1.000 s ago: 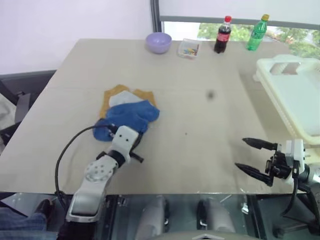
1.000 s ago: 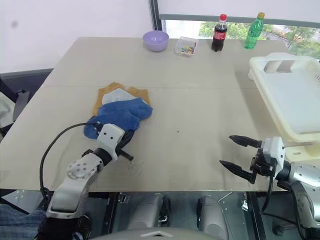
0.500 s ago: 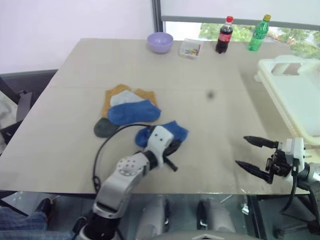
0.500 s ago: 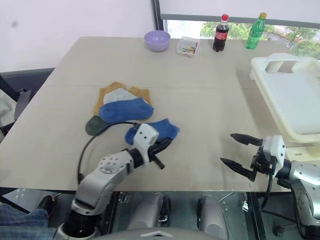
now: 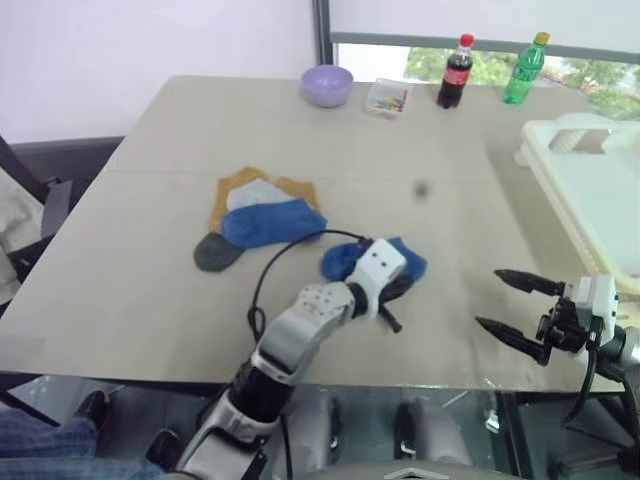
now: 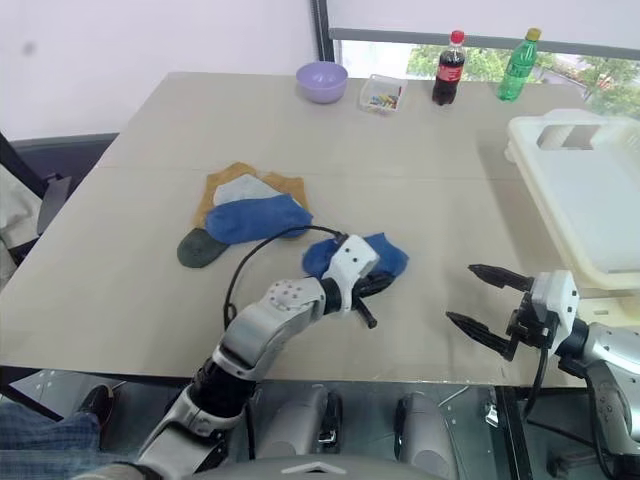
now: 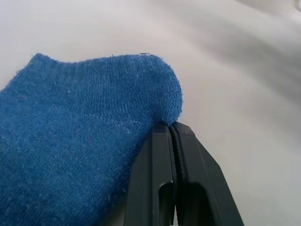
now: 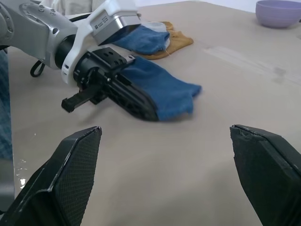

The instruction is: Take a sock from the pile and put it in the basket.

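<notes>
The pile point(image 5: 260, 205) of mustard, light grey, blue and dark grey socks lies left of the table's middle. To its right, a blue sock point(image 5: 345, 260) lies apart on the table, and my left gripper point(image 5: 398, 290) is shut on its edge. The left wrist view shows the closed fingers point(image 7: 169, 155) pinching the sock's point(image 7: 70, 141) rim. My right gripper point(image 5: 488, 298) stands open near the front edge, right of the sock, with nothing between its fingers point(image 8: 70, 165). The white basket point(image 5: 575, 135) stands at the table's right side, beyond the right gripper.
At the table's far edge stand a lilac bowl point(image 5: 328, 84), a small clear box point(image 5: 386, 97), a cola bottle point(image 5: 455, 72) and a green bottle point(image 5: 520, 68). A black cable point(image 5: 285, 250) loops from my left arm over the table beside the pile.
My left gripper has dragged the blue sock out of the pile and to the right, toward the right gripper. The right gripper has stayed open in place.
</notes>
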Tool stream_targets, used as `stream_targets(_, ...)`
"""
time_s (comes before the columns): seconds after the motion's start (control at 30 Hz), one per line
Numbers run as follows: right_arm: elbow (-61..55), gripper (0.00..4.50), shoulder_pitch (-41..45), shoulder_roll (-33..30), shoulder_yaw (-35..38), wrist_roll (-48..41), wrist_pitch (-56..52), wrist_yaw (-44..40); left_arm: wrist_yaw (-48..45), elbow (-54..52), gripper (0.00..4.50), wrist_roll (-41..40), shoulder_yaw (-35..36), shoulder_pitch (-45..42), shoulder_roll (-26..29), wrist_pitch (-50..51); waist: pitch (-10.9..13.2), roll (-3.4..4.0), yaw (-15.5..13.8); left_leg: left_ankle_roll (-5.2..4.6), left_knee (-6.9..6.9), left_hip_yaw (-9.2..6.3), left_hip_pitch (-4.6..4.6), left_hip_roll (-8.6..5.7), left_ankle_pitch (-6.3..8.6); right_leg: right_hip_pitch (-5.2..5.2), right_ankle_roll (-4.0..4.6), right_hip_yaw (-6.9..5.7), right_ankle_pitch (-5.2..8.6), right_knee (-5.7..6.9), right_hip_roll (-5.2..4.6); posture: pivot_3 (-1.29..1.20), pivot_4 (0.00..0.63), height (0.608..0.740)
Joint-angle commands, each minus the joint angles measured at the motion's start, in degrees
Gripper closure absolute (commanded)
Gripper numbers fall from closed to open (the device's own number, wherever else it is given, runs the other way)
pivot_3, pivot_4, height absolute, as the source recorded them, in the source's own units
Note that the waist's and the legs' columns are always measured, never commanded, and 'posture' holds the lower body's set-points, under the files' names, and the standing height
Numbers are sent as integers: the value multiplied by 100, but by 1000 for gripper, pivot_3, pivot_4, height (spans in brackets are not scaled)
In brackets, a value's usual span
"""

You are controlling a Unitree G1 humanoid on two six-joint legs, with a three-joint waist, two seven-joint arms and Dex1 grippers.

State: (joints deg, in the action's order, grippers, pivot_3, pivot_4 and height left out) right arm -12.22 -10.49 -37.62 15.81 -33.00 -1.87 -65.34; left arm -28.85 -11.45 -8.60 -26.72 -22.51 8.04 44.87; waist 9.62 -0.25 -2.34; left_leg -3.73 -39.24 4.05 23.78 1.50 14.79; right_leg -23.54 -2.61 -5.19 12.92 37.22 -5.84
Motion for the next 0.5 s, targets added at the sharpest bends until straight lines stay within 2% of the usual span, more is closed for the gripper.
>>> stream_targets(0.03, -66, 0, 11, -61, 208, -31, 119, 8, -126, 134, 4435, -38, -247, -129, -155, 132, 0, 0, 2, -1, 0, 0, 0, 0, 0, 0, 0, 1, 0, 0, 0, 0, 150, 733)
stream_targets(0.27, 169, 0, 264, -217, 243, -9, 89, -86, -88, -98, 4435, -83, -426, -88, -404, 313, 0, -1, 7, -3, -1, 0, 0, 0, 1, 0, 0, 0, 0, 0, -1, 0, 150, 733)
stream_targets(0.43, 322, 0, 435, -292, 144, 22, 55, -160, -185, -347, 2950, -257, -289, 18, -390, 260, 1, -1, 8, -3, -1, -1, 1, 1, 1, -1, 1, 0, 0, 0, 0, 0, 150, 733)
stream_targets(0.5, 389, 0, 550, -271, 63, 68, 56, -159, -247, -369, 2025, -363, -129, 33, -362, 225, 1, -1, 9, -3, -1, 0, 0, 1, 1, -1, 1, 1, 0, 0, -1, 0, 150, 733)
